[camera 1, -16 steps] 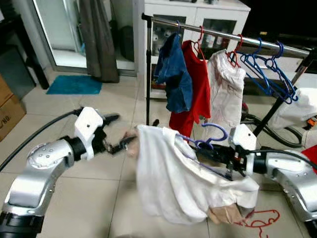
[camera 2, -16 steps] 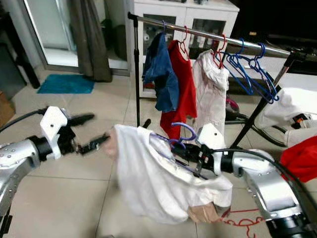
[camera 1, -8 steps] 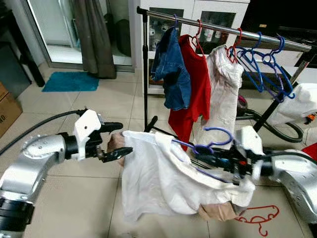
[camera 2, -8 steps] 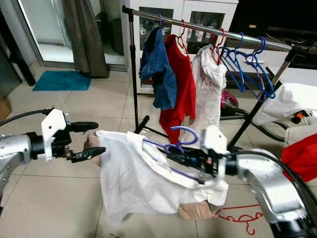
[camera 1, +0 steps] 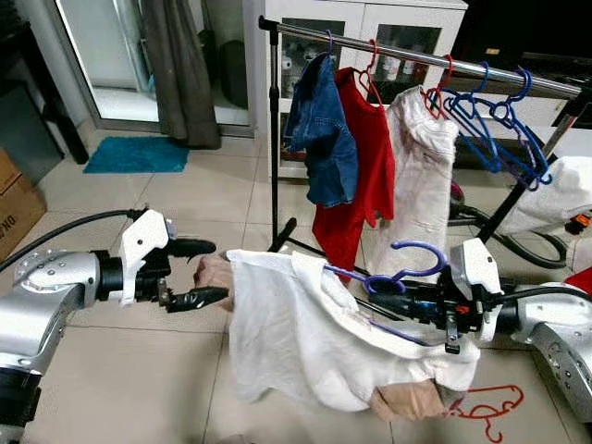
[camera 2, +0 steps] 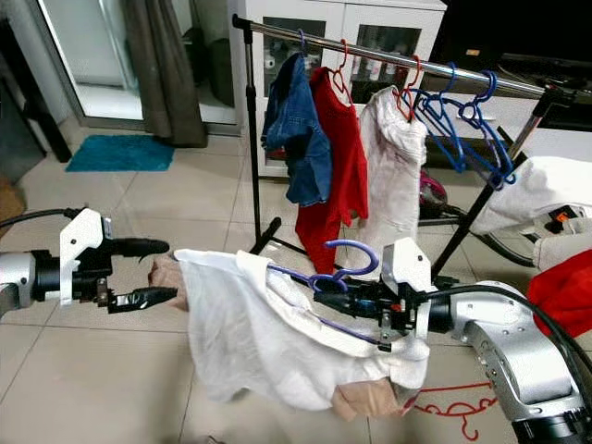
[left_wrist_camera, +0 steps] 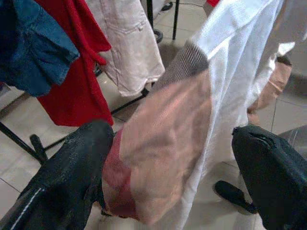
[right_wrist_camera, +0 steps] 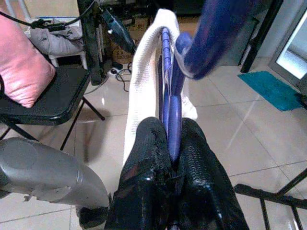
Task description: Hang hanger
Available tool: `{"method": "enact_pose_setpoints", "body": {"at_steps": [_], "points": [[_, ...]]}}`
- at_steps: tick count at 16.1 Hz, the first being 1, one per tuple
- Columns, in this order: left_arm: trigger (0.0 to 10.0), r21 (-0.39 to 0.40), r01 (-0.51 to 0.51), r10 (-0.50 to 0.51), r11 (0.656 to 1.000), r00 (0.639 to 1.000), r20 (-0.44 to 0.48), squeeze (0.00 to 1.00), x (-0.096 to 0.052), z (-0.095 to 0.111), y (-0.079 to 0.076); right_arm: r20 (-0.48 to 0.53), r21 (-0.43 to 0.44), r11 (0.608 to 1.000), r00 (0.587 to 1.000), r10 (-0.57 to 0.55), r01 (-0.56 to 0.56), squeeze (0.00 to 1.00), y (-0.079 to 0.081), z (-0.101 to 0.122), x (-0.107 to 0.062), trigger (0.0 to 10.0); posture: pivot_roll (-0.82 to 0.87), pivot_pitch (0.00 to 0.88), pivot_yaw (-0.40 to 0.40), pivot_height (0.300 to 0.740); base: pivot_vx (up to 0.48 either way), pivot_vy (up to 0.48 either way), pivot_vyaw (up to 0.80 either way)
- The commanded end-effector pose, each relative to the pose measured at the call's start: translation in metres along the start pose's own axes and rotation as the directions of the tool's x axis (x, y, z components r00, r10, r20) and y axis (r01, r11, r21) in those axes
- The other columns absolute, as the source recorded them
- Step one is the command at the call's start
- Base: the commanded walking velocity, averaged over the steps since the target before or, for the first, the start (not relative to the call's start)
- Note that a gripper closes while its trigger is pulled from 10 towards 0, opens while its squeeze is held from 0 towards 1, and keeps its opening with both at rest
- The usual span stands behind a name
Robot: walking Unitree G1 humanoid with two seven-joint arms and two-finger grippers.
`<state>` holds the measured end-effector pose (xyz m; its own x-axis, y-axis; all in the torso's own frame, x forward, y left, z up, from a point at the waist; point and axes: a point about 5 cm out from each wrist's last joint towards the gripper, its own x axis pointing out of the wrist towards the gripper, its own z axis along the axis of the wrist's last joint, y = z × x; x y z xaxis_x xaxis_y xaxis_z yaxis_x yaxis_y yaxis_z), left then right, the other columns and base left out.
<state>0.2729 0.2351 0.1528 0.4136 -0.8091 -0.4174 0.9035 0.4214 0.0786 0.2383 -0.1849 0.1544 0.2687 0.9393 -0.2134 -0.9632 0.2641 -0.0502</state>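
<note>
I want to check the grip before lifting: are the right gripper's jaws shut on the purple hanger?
Shut. The right gripper pinches the purple hanger between its jaws; no gap shows beside the bar. The white shirt drapes from it.

A lived-in home: tiled floor (camera 1: 185, 194), a clothes rail (camera 1: 416, 57) hung with garments, a white glass-fronted cabinet (camera 1: 370, 28), curtain (camera 1: 180, 74) and teal doormat (camera 1: 136, 154).
</note>
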Motion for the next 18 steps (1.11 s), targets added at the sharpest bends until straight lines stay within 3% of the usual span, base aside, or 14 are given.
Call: {"method": "enact_pose_setpoints", "body": {"at_steps": [1, 18], "points": [[0.0, 0.025, 0.006, -0.006, 1.000, 1.000, -0.008, 0.00, 0.0006, 0.0031, 0.0028, 0.029, -0.040, 0.999, 1.000, 0.007, -0.006, 0.00, -0.0006, 0.0100, -0.0039, 10.0, 0.05, 0.000, 0.017, 0.740, 0.000, 0.000, 0.00], [0.0, 0.015, 0.050, -0.051, 0.999, 0.999, 0.008, 0.00, 0.0011, 0.0022, 0.0067, 0.029, -0.032, 0.999, 1.000, 0.011, -0.010, 0.00, -0.0013, 0.0084, -0.0067, 10.0, 0.05, 0.000, 0.022, 0.740, 0.000, 0.000, 0.00]]}}
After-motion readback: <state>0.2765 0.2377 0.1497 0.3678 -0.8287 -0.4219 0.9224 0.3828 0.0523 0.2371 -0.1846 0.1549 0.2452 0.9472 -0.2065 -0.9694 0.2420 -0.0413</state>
